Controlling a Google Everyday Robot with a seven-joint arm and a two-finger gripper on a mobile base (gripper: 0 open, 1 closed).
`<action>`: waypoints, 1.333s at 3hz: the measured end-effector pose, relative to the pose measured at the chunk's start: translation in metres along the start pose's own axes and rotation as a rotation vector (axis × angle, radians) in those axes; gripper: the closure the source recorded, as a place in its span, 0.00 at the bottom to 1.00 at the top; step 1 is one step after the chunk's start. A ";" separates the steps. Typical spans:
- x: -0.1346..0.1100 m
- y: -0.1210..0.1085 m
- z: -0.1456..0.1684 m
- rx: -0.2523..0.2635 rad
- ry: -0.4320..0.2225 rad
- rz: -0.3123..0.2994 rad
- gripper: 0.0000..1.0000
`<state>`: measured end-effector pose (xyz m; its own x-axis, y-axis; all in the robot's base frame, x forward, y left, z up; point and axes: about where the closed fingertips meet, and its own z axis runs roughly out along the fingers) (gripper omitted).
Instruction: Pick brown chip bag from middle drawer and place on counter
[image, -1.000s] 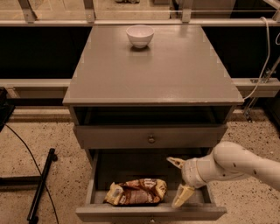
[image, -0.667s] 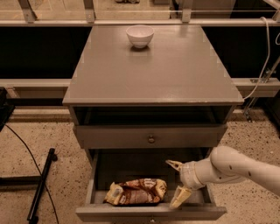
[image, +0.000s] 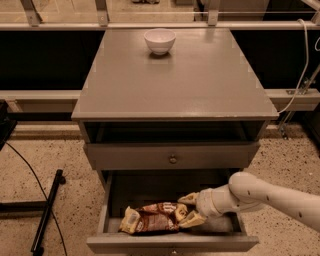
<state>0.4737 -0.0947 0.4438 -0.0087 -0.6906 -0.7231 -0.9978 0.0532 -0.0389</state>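
Observation:
The brown chip bag (image: 150, 219) lies flat in the open middle drawer (image: 172, 244), towards its front left. My gripper (image: 190, 209) reaches in from the right on a white arm (image: 270, 196). Its cream fingers (image: 187, 198) are spread apart, one above and one below the bag's right end, and I cannot tell if they touch it. The grey counter (image: 175, 75) is the cabinet's top, above both drawers.
A small white bowl (image: 160, 40) stands at the back of the counter. The upper drawer with its round knob (image: 173, 160) is closed. A black stand and cable (image: 47, 210) lie on the floor at left. A white cable (image: 300, 65) hangs at right.
My gripper has moved left inside the drawer, from beside the bag to straddling its right end. The bag has not moved.

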 end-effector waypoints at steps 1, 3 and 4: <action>-0.001 -0.002 0.015 -0.011 -0.049 0.009 0.65; -0.066 -0.007 -0.044 0.121 -0.347 -0.119 1.00; -0.118 0.004 -0.115 0.227 -0.473 -0.271 1.00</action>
<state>0.4632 -0.0963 0.6086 0.3268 -0.3074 -0.8937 -0.9209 0.1090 -0.3742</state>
